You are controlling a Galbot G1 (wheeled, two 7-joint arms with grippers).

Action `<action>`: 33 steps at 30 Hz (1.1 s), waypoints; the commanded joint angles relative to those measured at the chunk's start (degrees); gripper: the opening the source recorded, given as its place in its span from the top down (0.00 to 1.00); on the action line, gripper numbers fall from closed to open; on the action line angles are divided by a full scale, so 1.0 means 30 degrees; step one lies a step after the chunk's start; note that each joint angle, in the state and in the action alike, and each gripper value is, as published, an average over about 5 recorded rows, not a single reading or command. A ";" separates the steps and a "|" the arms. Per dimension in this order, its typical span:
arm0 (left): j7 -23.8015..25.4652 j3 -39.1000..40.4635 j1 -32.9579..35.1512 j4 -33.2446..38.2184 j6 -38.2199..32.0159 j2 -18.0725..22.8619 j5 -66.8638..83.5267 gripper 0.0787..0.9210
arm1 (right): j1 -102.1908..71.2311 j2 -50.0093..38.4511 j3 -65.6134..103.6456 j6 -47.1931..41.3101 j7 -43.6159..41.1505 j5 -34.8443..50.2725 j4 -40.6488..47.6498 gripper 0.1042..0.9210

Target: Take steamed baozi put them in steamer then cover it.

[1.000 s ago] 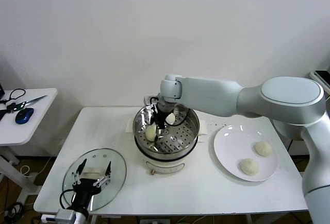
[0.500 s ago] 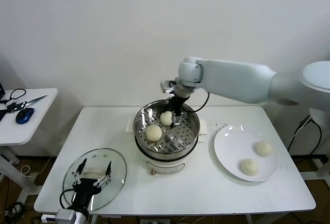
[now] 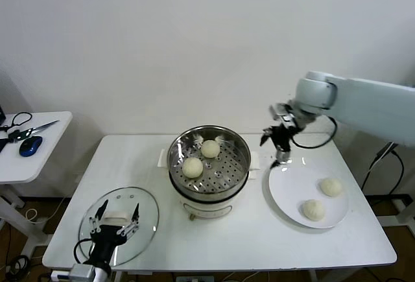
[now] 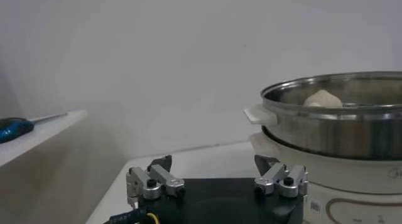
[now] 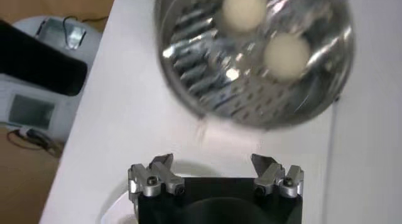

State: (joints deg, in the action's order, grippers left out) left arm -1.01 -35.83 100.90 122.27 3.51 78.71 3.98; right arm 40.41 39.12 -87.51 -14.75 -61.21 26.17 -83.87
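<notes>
The steamer [image 3: 209, 185] stands mid-table on its white pot base. Two baozi lie in it, one at the front left [image 3: 192, 167] and one at the back [image 3: 209, 148]; both show in the right wrist view [image 5: 287, 54] [image 5: 245, 10]. Two more baozi [image 3: 331, 187] [image 3: 314, 210] lie on the white plate [image 3: 288, 188] to the right. My right gripper [image 3: 277, 141] is open and empty, above the table between steamer and plate. The glass cover [image 3: 146, 214] lies at the front left. My left gripper [image 3: 117, 220] is open, parked over the cover.
A side table [image 3: 39, 152] at the left holds scissors [image 3: 32, 128] and a blue mouse [image 3: 30, 144]. The steamer shows at the right side of the left wrist view.
My right gripper has let go of the second baozi in the steamer, risen out of it and swung right toward the plate. The left arm has not moved.
</notes>
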 commanded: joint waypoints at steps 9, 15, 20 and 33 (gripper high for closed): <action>0.0000 -0.0138 0.0262 -0.0025 0.0066 0.0169 -0.0277 0.12 | -1.0295 -0.4462 0.6733 0.0723 -0.0340 -0.7109 0.1373 0.12; -0.0008 0.0050 0.0061 -0.0139 0.0179 0.0315 -0.0440 0.12 | -1.1076 -0.3181 0.7183 0.0757 -0.0401 -0.7474 0.2667 0.12; -0.0010 0.0067 -0.0002 -0.0214 0.0212 0.0357 -0.0442 0.12 | -1.1641 -0.1884 0.7790 0.0885 -0.0349 -0.8045 0.3850 0.12; -0.0006 -0.0060 0.0094 -0.0347 0.0106 0.0405 -0.0272 0.12 | -1.1754 -0.1202 0.7896 0.1052 -0.0601 -0.8208 0.4467 0.12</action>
State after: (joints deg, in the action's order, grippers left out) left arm -1.04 -36.04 101.25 121.27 3.80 79.89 2.97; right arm 7.55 34.01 -65.75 -11.79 -62.78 3.21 -72.74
